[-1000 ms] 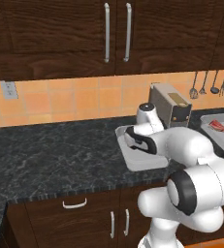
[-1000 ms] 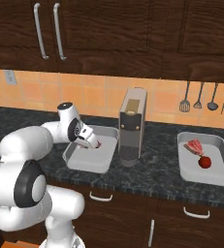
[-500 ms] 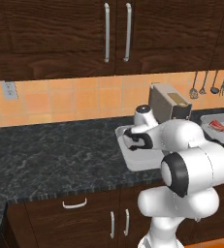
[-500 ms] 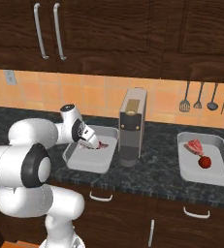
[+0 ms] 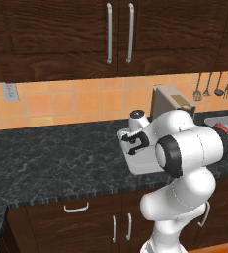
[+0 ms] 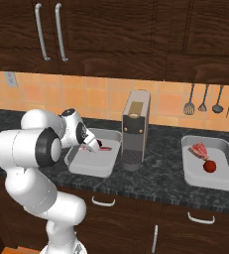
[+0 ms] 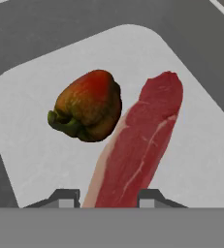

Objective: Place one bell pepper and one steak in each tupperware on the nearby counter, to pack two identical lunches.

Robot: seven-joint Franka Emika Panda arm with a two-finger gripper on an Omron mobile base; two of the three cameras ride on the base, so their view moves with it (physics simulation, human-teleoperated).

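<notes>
Pinkish-red steak (image 7: 137,150) now lies beside the bell pepper (image 7: 87,105) inside the tupperware (image 7: 31,160) left of the coffee machine (image 6: 135,130) — your gripper (image 7: 108,197) has just parted narrowly, releasing it — so both lunches look packed.

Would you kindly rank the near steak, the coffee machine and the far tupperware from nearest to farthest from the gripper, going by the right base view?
1. Steak, right by the gripper, in the left tupperware.
2. Coffee machine, on the counter to that container's right.
3. Far tupperware, at the right end, past the machine.
</notes>
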